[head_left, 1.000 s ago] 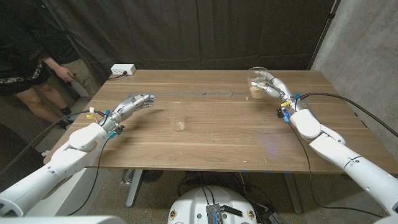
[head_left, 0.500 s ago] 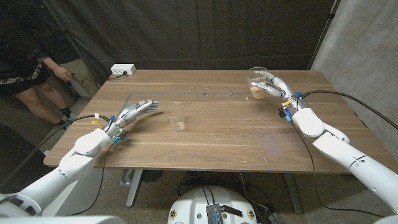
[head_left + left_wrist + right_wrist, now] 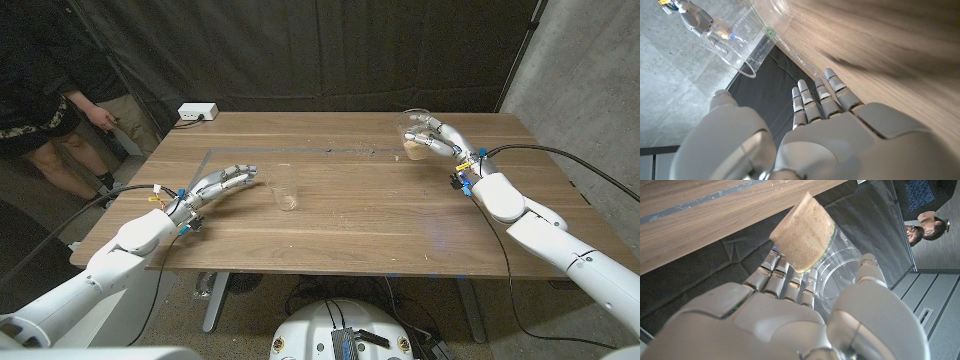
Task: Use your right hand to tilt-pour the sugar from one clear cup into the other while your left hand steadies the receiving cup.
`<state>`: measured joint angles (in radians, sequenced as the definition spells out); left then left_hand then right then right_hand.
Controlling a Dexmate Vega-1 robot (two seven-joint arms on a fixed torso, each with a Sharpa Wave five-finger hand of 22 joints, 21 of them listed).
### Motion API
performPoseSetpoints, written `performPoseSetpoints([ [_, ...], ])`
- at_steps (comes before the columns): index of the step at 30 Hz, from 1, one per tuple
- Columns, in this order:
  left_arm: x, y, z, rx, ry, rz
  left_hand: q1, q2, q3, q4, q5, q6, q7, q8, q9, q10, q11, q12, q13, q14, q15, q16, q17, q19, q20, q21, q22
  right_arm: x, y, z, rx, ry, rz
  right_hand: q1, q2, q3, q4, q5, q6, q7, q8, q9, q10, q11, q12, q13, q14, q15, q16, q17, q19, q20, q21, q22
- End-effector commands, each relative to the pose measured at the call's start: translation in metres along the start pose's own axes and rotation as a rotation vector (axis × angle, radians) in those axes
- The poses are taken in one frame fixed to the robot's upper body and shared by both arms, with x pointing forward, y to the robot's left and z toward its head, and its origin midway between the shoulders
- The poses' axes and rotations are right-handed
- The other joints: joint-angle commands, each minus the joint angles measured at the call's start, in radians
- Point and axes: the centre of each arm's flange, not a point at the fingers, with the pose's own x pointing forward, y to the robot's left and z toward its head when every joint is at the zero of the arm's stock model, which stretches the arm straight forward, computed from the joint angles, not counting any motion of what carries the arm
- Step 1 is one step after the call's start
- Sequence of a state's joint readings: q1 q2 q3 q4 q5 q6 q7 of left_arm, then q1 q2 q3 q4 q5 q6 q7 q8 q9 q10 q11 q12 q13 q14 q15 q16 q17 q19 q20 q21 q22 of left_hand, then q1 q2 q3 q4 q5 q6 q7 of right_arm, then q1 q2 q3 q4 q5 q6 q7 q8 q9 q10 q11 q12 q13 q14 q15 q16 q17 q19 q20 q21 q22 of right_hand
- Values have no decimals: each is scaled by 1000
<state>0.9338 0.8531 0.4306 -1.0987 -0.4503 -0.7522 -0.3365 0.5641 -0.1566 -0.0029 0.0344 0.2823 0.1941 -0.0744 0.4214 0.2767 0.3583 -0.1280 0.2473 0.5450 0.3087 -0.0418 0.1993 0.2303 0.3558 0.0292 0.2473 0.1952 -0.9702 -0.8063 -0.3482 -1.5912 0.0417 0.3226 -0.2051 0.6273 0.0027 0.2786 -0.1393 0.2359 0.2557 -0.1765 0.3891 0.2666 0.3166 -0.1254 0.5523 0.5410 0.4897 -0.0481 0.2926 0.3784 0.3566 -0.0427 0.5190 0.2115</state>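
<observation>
Clear plastic cup (image 3: pixel 414 133) with brown sugar (image 3: pixel 804 232) packed in its base sits in the right hand (image 3: pixel 440 139), fingers wrapped round one side of the wall and thumb on the other. Head view: cup upright, its base well above the wooden table (image 3: pixel 350 215). Right wrist view: cup mouth beside the thumb, sugar end out past the fingertips.

Left hand (image 3: pixel 216 182): open, fingers spread and reaching toward the second clear cup (image 3: pixel 285 187). That cup stands upright on the table just beyond the fingertips, a narrow gap between, no contact. It looks nearly empty, a pale trace at the bottom. Left wrist view: fingers extended straight, close over the wood grain, holding nothing.

Cups well apart from each other.
</observation>
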Motion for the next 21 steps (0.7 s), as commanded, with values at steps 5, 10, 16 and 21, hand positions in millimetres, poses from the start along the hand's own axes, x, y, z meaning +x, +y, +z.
performPoseSetpoints([
  [5,-16,7,10,155,84,-37,0,-21,-36,-5,9,-59,3,-24,5,-46,1,-16,5,-35,-72,-4,4,-22,9,-13,4,-2,1,0,0,-5,16,0,12,1,3,-1,12,4,5,2,10,3,6,5,7,-181,-2,4,7,-120,6,5],
  [10,-21,14,10,176,97,-29,-6,-20,-46,-4,10,-63,2,-26,6,-42,2,-13,6,-36,-75,-1,5,-22,3,-12,5,2,1,1,-3,-7,19,3,13,2,2,-1,14,5,4,1,10,-2,8,6,7,-181,-4,6,7,-120,7,5],
  [16,-26,24,17,244,116,-23,-10,-20,-55,-3,11,-66,3,-27,7,-44,3,-13,7,-40,-73,0,6,-21,2,-12,5,7,2,2,-2,-11,23,4,15,3,2,-1,15,6,4,1,10,2,9,8,8,-181,-5,8,7,-120,7,5],
  [21,-26,36,27,314,118,-10,-12,-19,-63,-3,12,-61,-1,-25,8,-45,0,-12,8,-40,-77,3,6,-21,0,-12,5,11,2,2,-2,-15,21,5,16,3,2,-2,16,6,3,1,10,4,11,9,9,-181,-6,9,7,-120,7,5],
])
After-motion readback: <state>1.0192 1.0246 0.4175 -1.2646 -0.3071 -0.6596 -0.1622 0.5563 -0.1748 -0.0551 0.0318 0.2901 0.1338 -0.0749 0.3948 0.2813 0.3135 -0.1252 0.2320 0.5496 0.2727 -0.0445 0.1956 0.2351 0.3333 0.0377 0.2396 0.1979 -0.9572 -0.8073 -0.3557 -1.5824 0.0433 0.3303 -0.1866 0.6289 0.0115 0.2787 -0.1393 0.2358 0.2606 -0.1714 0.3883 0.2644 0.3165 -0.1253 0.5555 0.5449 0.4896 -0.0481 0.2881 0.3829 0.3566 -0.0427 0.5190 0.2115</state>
